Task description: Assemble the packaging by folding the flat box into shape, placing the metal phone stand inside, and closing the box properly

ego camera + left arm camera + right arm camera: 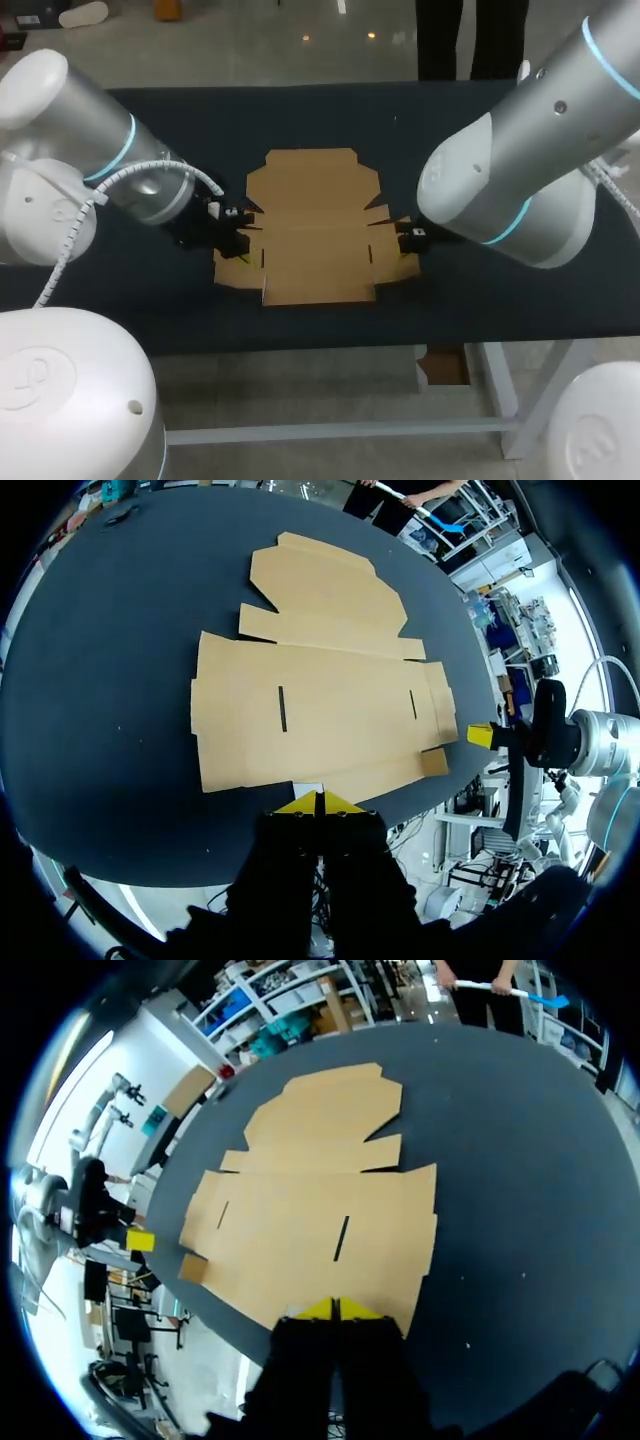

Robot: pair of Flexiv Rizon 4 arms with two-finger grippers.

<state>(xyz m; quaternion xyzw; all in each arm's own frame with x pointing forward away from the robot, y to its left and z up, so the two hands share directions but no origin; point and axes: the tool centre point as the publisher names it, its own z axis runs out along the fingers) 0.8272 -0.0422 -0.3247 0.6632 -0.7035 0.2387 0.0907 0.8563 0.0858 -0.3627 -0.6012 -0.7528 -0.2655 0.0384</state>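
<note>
Non-task items: work surface only

I have the table point(300, 120) under a dark, matte covering that runs unbroken from its far edge to its near edge and out to both side edges. In the left wrist view the same covering point(100, 680) reads as dark blue-black, with its edge curving round toward the corners. In the right wrist view the surface point(520, 1160) carries a few tiny pale specks point(522, 1277) toward one side edge, too small to identify. Below the near edge in the head view, a white crossbar point(330, 432) of the frame runs along the table's length and meets a white leg point(535, 400) under the near right corner.
</note>
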